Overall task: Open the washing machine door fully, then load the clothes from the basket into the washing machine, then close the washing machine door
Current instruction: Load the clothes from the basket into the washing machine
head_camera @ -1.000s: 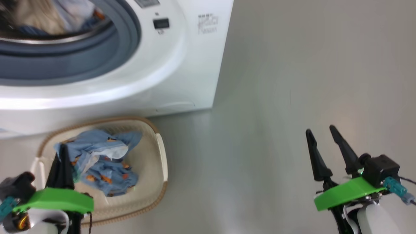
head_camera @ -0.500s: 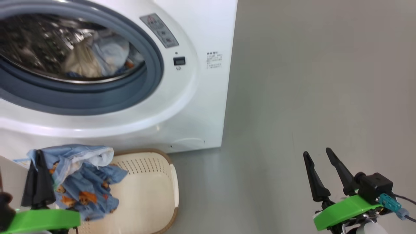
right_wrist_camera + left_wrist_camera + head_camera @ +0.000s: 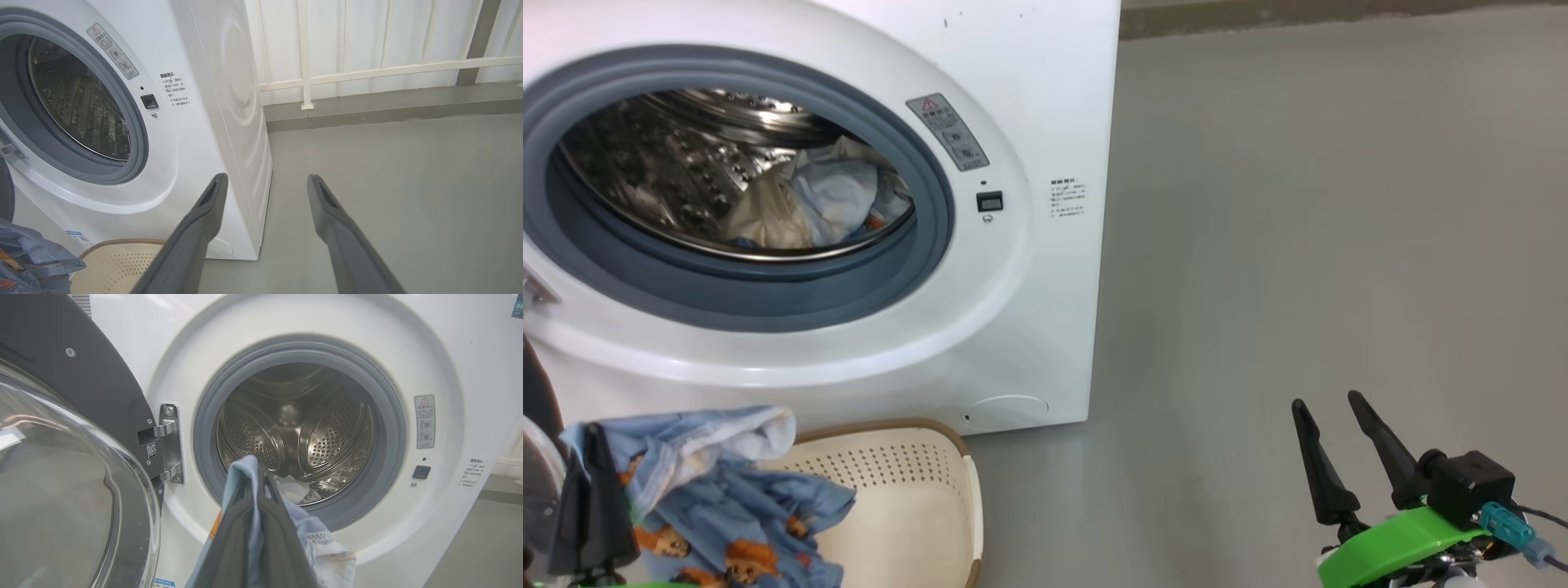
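Above basket (image 3: 907,498) | left jaws clamped on blue garment (image 3: 711,502) | right jaws wide apart

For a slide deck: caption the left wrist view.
Left gripper shut on a light blue garment before the open washer, door swung wide at left.

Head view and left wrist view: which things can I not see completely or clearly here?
- Light blue garment: head view, bottom edge cuts it; left wrist view, left end effector partly covers it.
- Basket: head view, garment and bottom edge hide much of it.
- Warning sticker text: left wrist view, too small.
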